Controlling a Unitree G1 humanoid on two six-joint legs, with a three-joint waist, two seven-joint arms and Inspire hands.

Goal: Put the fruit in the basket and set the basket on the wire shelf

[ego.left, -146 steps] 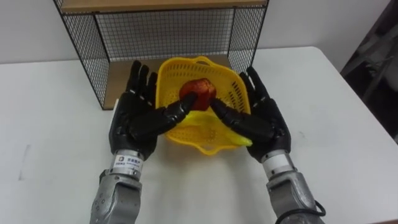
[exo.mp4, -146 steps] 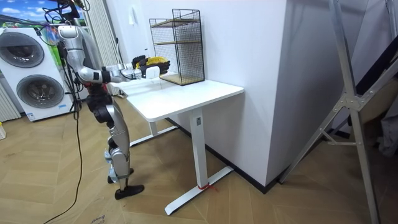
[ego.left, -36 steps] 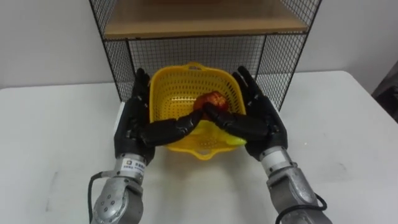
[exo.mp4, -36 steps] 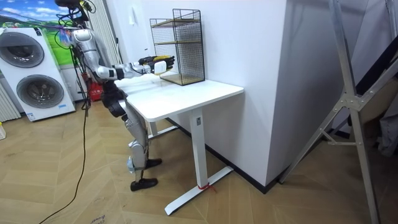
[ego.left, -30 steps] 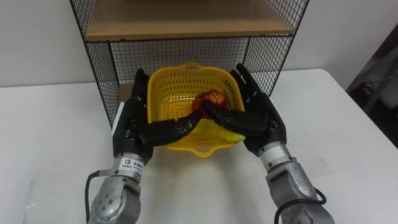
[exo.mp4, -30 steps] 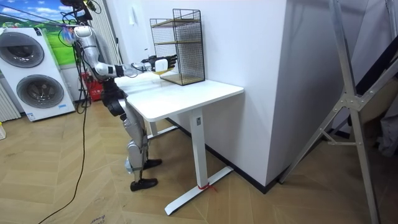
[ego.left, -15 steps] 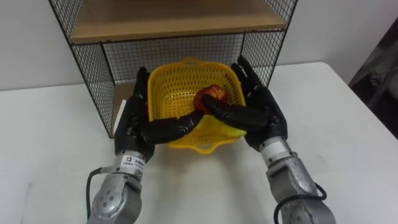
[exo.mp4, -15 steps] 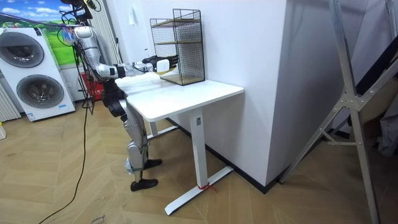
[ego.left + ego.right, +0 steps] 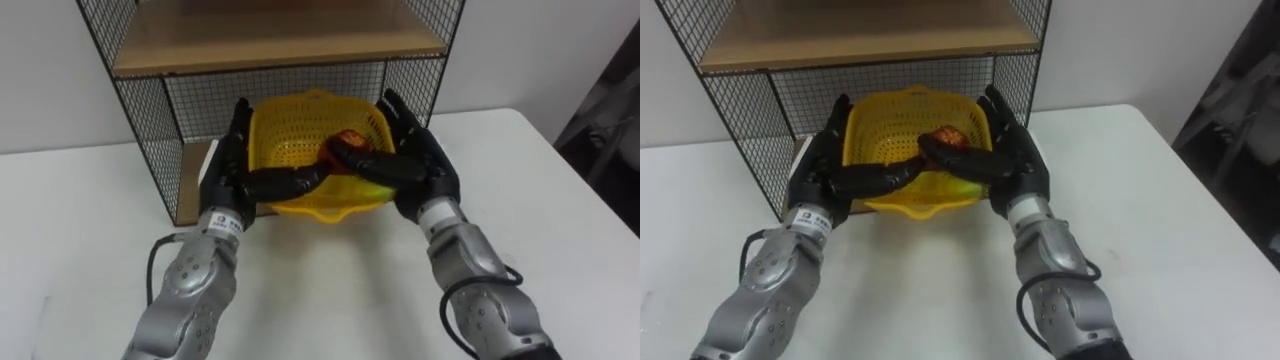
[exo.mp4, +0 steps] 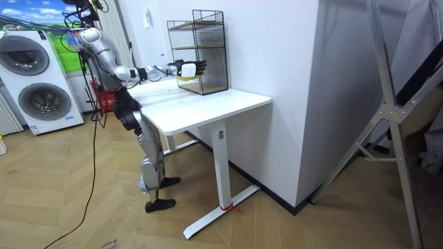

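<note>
A yellow mesh basket (image 9: 295, 135) is carried between my two hands at the mouth of the black wire shelf's (image 9: 150, 130) lower compartment, under its wooden upper board (image 9: 270, 35). My left hand (image 9: 232, 172) lies flat against the basket's left side and my right hand (image 9: 418, 165) against its right side. The fingers are straight, and both thumbs reach over the near rim. A red fruit (image 9: 347, 146) lies inside, and a yellow-green fruit (image 9: 376, 192) shows at the front right under my right thumb. In the room view I stand at the table's end, arms stretched towards the shelf (image 10: 202, 52).
The white table (image 9: 560, 200) runs out to the right and in front of the shelf. The shelf's wooden bottom board (image 9: 193, 170) shows to the left of the basket. Two washing machines (image 10: 31, 76) stand behind me in the room view.
My arms have stretched forward and carried the basket farther towards the shelf's lower compartment. My hands keep the same hold on it. The eye views have shifted a little.
</note>
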